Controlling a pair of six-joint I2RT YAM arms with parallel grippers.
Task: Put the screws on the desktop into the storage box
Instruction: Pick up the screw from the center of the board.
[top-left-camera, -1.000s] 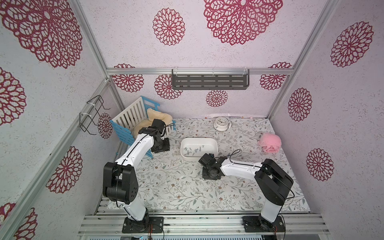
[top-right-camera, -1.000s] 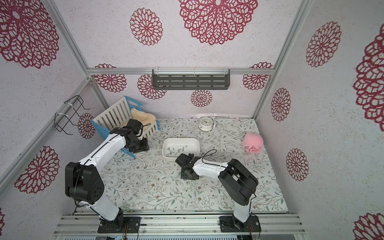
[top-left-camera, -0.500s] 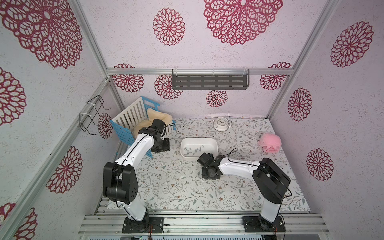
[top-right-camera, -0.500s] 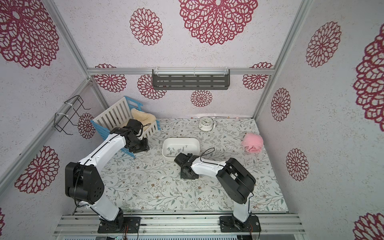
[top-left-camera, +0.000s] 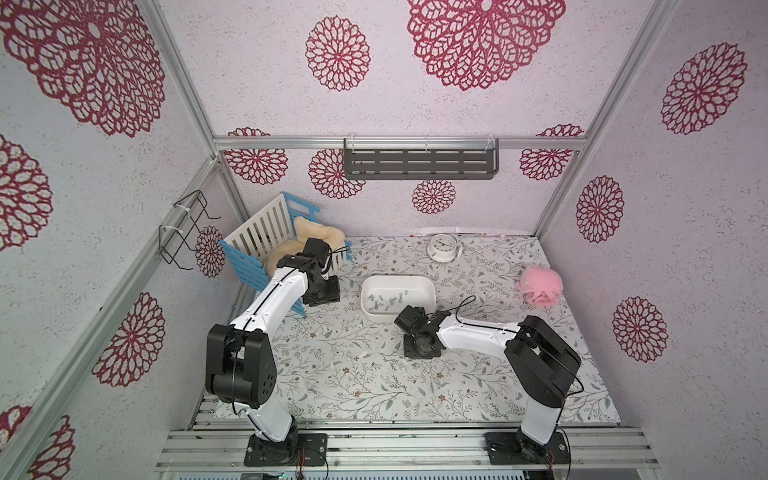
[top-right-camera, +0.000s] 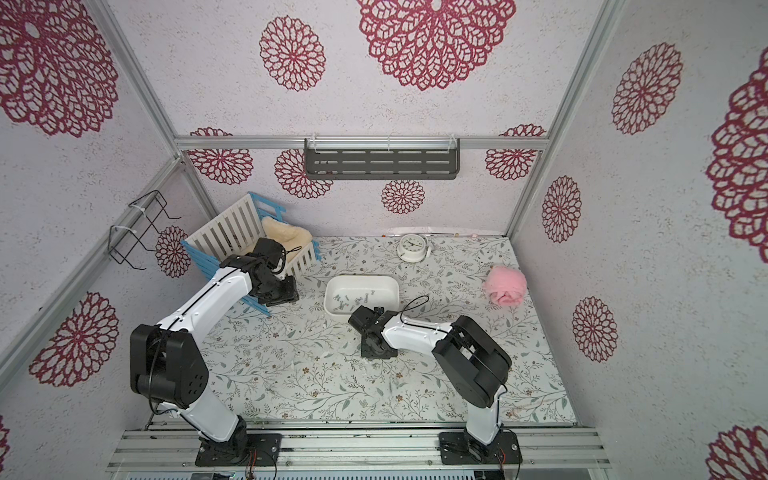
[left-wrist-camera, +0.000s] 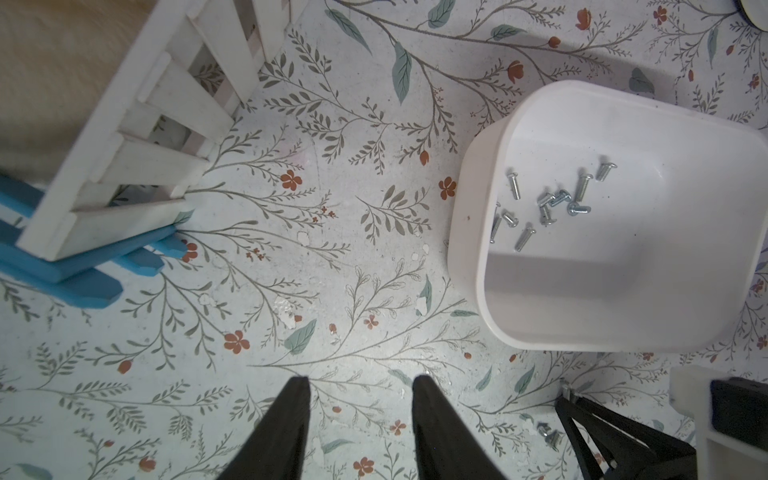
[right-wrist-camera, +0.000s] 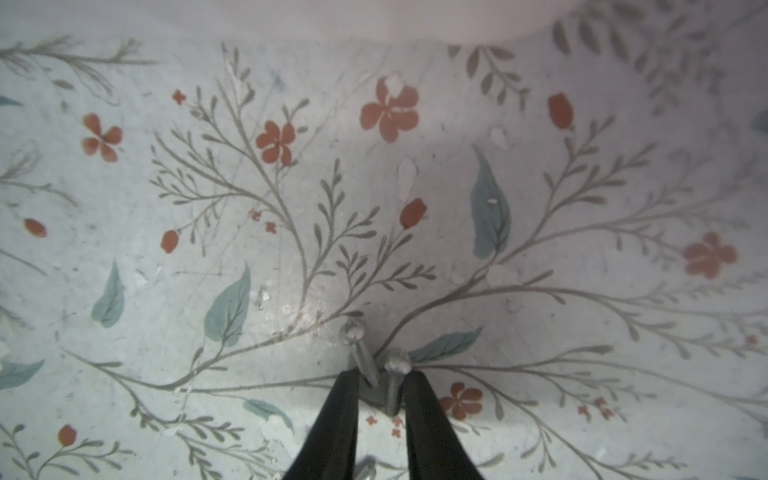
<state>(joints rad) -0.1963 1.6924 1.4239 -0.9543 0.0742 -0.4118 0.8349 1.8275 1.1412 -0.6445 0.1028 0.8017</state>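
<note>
Presently: screws (left-wrist-camera: 548, 203), about ten, loose on floor of white storage box (left-wrist-camera: 469, 249), clustered toward one end. Storage box stands on leaf-print worktop (left-wrist-camera: 332, 249), mid-rear in both top views. Two further screws (right-wrist-camera: 397, 363) flat on worktop near box, lying between right fingers (right-wrist-camera: 345, 407). Right fingers narrowly parted, tips down at worktop; whether pinching pair, cannot tell. Left fingers (left-wrist-camera: 293, 411) spread apart, nothing between, over worktop between box and blue-white slatted crate (left-wrist-camera: 137, 137).
</note>
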